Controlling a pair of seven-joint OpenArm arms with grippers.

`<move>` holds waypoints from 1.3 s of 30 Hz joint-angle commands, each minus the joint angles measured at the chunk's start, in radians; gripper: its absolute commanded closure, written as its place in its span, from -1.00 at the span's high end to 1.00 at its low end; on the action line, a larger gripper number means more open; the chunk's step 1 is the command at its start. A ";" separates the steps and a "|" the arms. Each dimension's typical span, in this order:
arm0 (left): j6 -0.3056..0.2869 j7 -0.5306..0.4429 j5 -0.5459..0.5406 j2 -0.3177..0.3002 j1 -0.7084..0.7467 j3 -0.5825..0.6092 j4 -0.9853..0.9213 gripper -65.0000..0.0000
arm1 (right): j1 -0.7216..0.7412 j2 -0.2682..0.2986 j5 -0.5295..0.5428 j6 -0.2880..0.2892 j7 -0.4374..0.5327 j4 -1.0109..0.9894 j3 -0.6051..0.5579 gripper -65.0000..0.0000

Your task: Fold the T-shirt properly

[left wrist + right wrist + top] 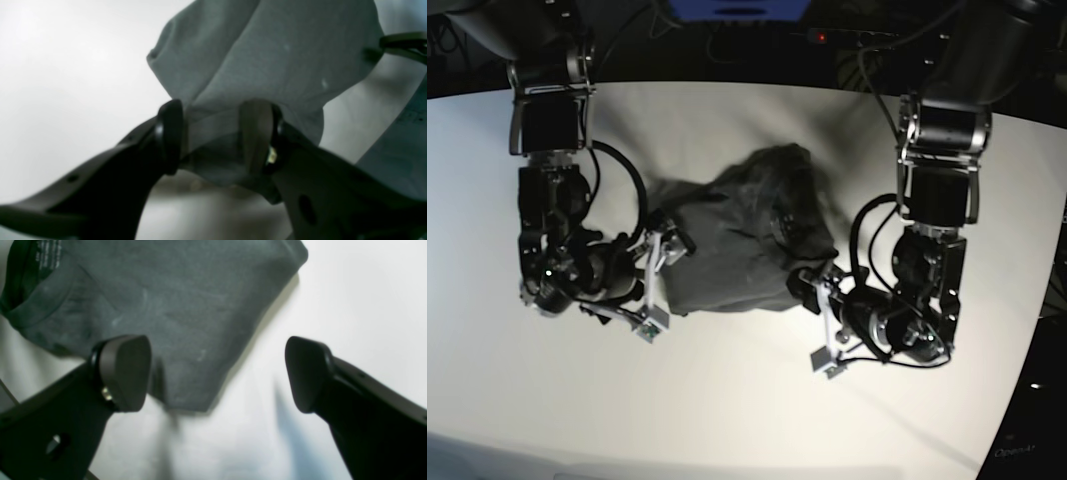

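Our left pincer (213,140) is part open at the T-shirt (267,60) hem, right pincer (217,373) spread beside it — we'd lift slow, keep tension.

Your right gripper (217,373) stands wide apart, with cloth and bare white table (747,400) in the gap; one corner of the T-shirt (737,250) lies just beside its inner finger. On the other side, bunched cloth fills the space between your left gripper's (213,140) fingers. The near table in front of both arms is flat and open.
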 commanded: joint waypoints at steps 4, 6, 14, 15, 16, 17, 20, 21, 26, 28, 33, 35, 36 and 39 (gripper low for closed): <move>-0.002 -0.007 -0.003 -0.002 -0.041 0.008 0.019 -0.13 | 0.025 0.002 0.010 0.003 0.012 0.015 0.002 0.92; -0.002 -0.007 0.038 0.003 -0.042 0.043 0.019 -0.13 | 0.026 0.002 0.010 0.003 0.012 0.015 0.002 0.92; -0.002 -0.007 0.130 0.032 -0.039 0.097 0.017 -0.13 | 0.026 0.004 0.010 0.003 0.012 0.015 0.002 0.92; -0.002 -0.007 0.135 0.032 -0.039 0.097 0.017 -0.13 | 0.026 0.004 0.010 0.003 0.012 0.015 0.002 0.92; -0.002 -0.007 0.135 0.032 -0.039 0.097 0.017 -0.13 | 0.026 0.004 0.010 0.003 0.012 0.015 0.002 0.92; -0.002 -0.007 0.135 0.032 -0.039 0.097 0.017 -0.13 | 0.026 0.004 0.010 0.003 0.012 0.015 0.002 0.92; -0.002 -0.008 0.136 0.032 -0.039 0.099 0.017 -0.13 | 0.026 0.005 0.010 0.003 0.012 0.015 0.002 0.92; -0.002 -0.008 0.141 0.032 -0.039 0.099 0.017 -0.13 | 0.026 0.005 0.010 0.003 0.012 0.015 0.002 0.92; -0.002 -0.037 0.175 0.032 -0.036 0.099 0.010 -0.13 | 0.026 0.004 0.010 0.003 0.010 0.015 0.002 0.92; -0.002 -0.051 0.175 0.032 -0.030 0.099 0.005 -0.13 | 0.026 0.004 0.010 0.003 0.009 0.015 0.002 0.92; -0.002 -0.057 0.175 0.032 -0.016 0.099 0.007 -0.15 | 0.026 0.004 0.010 0.003 0.010 0.015 0.002 0.92; -0.002 -0.057 0.175 0.032 -0.016 0.099 0.007 -0.34 | 0.026 0.004 0.010 0.003 0.009 0.015 0.002 0.92; -0.002 -0.055 0.175 0.032 -0.016 0.099 0.007 -0.49 | 0.026 0.004 0.010 0.003 0.009 0.015 0.002 0.92; -0.002 -0.049 0.175 0.032 -0.016 0.099 0.007 -0.86 | 0.026 0.004 0.010 0.003 0.012 0.015 0.002 0.92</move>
